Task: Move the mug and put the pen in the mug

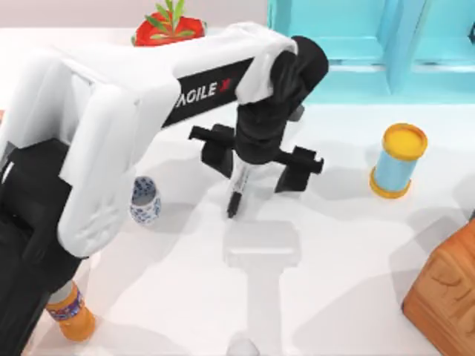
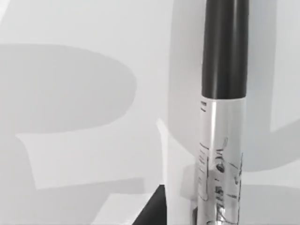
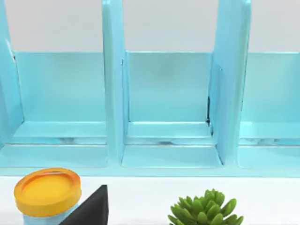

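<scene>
One arm works: my left gripper [image 1: 256,165], mid-table, clenches the pen [image 1: 238,190] tip-down off the table, and next should carry it toward nine o'clock, over the mug [image 1: 145,200].

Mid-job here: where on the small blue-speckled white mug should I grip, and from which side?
Grip the small blue-speckled white mug across its round body just under the rim, coming straight down from above. It stands upright, mouth up, with no handle showing, so any angle fits. The left gripper with the slim black pen crowds its right side.
</scene>
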